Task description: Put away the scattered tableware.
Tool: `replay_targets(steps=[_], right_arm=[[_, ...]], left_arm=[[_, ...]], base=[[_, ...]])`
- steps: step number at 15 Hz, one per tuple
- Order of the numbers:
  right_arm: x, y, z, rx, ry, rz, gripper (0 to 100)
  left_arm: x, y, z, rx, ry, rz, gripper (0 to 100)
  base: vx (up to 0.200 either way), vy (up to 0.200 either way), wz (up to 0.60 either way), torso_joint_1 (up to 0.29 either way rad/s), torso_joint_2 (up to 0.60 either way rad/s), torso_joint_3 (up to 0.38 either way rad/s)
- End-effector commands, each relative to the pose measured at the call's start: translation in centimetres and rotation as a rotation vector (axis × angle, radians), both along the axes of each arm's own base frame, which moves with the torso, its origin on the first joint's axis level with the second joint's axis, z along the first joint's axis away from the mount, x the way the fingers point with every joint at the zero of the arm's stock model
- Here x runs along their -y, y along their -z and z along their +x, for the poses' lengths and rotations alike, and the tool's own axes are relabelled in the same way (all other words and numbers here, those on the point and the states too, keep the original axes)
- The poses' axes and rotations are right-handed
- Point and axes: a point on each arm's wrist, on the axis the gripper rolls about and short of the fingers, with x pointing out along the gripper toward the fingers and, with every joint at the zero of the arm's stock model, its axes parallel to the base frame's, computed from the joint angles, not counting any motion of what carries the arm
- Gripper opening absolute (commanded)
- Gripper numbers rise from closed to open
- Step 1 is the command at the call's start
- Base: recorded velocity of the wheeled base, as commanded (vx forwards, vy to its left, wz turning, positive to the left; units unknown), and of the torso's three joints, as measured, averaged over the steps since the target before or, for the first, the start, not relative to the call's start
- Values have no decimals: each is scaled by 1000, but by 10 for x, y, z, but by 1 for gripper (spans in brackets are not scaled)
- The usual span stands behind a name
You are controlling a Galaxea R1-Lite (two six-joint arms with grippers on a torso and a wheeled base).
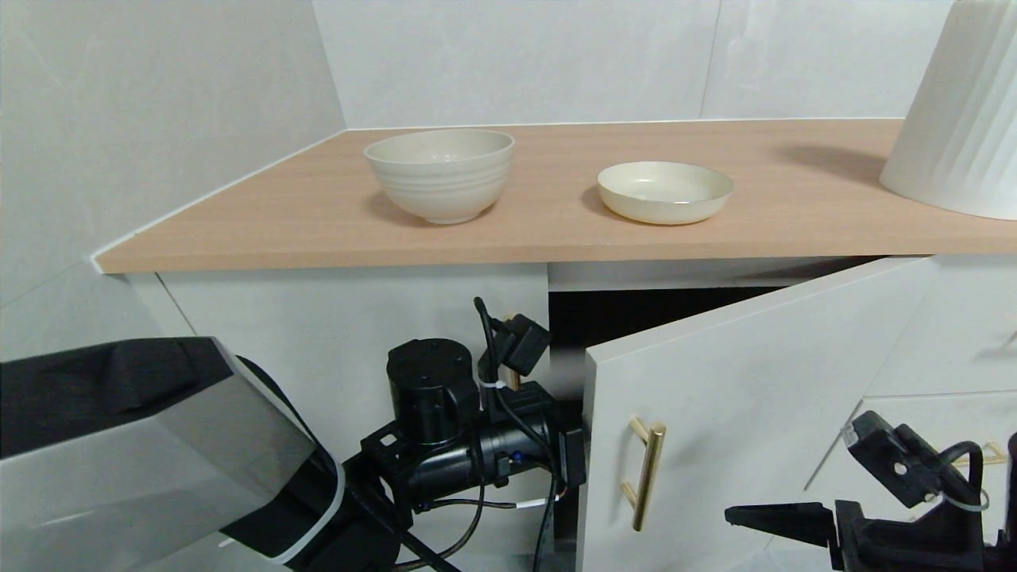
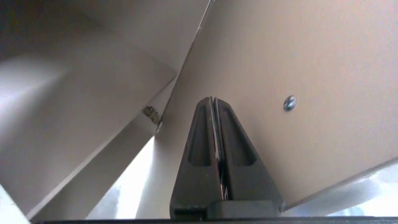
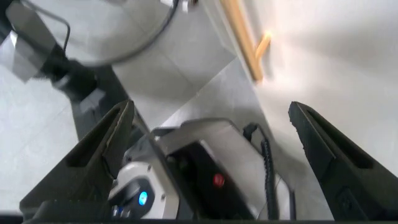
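Observation:
Two pieces of tableware stand on the wooden countertop [image 1: 556,230]: a deep cream ribbed bowl [image 1: 439,175] to the left and a shallow cream dish [image 1: 664,191] to its right. Below them a white cabinet door [image 1: 739,397] with a gold handle [image 1: 645,473] stands partly open. My left arm [image 1: 477,437] is low at the door's free edge. Its gripper [image 2: 214,102] is shut with nothing in it, its tips against the door's inner face. My right gripper [image 3: 211,109] hangs open and holds nothing, low in front of the door, right of the handle [image 3: 245,37].
A tall white ribbed object [image 1: 961,111] stands on the counter's right end. Tiled walls close off the back and the left. The dark cabinet opening [image 1: 636,314] shows behind the door. More white cabinet fronts [image 1: 953,349] lie to the right.

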Motion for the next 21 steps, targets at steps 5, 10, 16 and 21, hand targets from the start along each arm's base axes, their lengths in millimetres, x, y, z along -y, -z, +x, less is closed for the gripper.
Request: replay_targets(steps=[5, 10, 16, 21], right_arm=[[11, 3, -14, 4, -1, 4, 100], [12, 2, -16, 14, -3, 10, 100], [13, 2, -18, 14, -5, 10, 100], [14, 2, -18, 18, -2, 13, 100]], left_arm=[[1, -5, -2, -19, 4, -20, 0], [11, 4, -1, -30, 27, -11, 0], [20, 10, 6, -29, 27, -13, 0], [22, 4, 7, -27, 28, -13, 0]], base=[[-160, 0, 0, 6, 2, 2], [-120, 0, 0, -1, 2, 4], [0, 0, 0, 0, 0, 0], [0, 0, 0, 0, 0, 0]])
